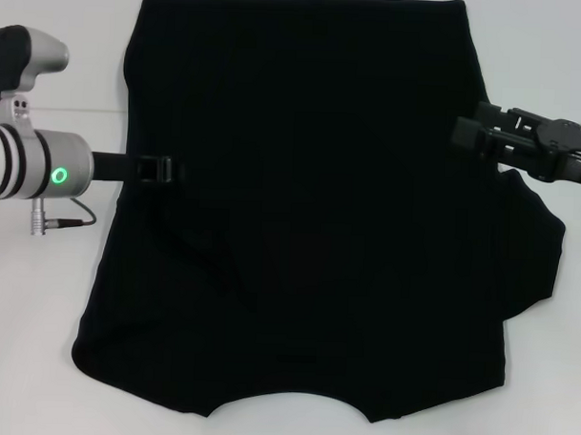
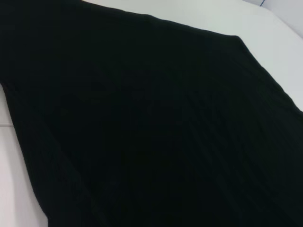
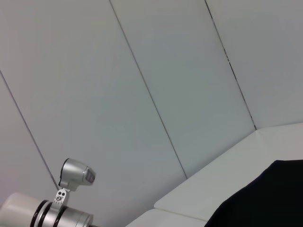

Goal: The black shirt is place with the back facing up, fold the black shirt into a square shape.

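Observation:
The black shirt point(image 1: 300, 208) lies flat on the white table point(image 1: 39, 314), plain side up, with its neck curve at the near edge. One sleeve point(image 1: 537, 255) sticks out on the right side. My left gripper point(image 1: 163, 167) reaches in over the shirt's left edge at mid-height. My right gripper point(image 1: 480, 133) hovers at the shirt's right edge, a little farther back. The black shirt point(image 2: 156, 132) fills the left wrist view. Only a corner of the black shirt point(image 3: 265, 198) shows in the right wrist view.
White table point(image 2: 222, 16) surrounds the cloth, with narrow strips on both sides. A grey panelled wall point(image 3: 142, 71) stands behind the table. My left arm's silver wrist point(image 3: 61, 208) shows in the right wrist view.

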`<action>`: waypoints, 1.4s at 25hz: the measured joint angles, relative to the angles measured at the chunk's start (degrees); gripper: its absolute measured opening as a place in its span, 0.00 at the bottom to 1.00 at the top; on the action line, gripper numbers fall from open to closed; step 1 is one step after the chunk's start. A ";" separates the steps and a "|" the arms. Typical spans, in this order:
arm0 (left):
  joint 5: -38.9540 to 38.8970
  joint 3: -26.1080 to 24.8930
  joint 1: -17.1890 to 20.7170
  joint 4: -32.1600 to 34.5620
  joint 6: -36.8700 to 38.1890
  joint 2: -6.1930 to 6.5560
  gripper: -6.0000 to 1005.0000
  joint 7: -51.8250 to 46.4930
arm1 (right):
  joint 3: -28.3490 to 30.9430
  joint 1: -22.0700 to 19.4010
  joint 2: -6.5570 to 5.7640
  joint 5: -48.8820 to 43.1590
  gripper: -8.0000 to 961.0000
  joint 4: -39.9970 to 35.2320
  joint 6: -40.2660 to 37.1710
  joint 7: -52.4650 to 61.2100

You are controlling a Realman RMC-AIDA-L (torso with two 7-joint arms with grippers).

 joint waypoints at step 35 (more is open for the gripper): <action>-18.11 0.16 9.34 5.01 39.00 -2.51 0.93 47.17 | 0.49 0.29 -10.84 -16.96 0.81 -1.26 5.99 33.38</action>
